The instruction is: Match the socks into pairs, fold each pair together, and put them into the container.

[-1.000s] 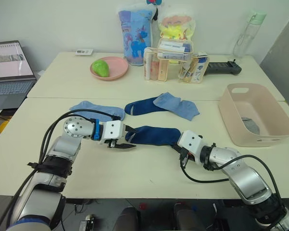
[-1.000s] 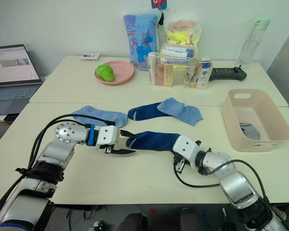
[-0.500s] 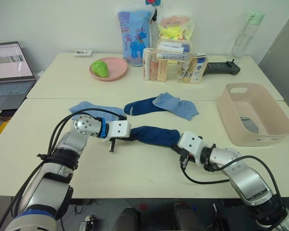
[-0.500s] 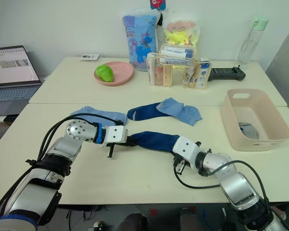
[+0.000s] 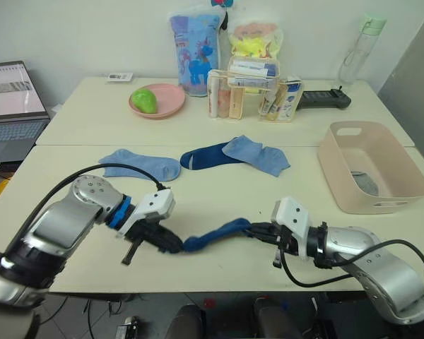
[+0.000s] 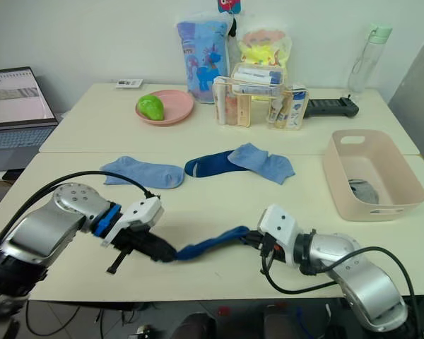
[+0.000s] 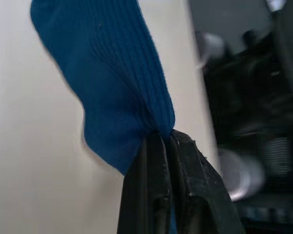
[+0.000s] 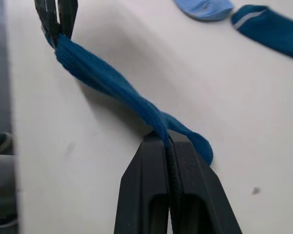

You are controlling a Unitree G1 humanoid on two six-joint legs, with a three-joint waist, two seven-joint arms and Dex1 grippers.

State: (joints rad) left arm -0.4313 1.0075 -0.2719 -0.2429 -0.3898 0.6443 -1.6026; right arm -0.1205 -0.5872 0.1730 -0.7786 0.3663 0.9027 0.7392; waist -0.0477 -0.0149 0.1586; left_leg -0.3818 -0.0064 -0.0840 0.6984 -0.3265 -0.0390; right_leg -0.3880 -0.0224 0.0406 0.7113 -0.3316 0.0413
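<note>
Cream table [image 5: 219,268], near edge: one dark navy sock [image 5: 213,235] stretched and twisted between two grippers. Left gripper [image 5: 171,244] clamped on one end; right gripper [image 5: 256,231] clamped on the other. Mid-table: second navy sock [image 5: 203,156] partly under a light blue sock [image 5: 256,155]; another light blue sock [image 5: 141,164] lies apart toward the left edge. Right edge: pink container [image 5: 403,205], grey sock [image 5: 364,183] inside.

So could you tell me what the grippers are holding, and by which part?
Both hold one dark navy sock: the left gripper pinches one end, the right gripper the other.
</note>
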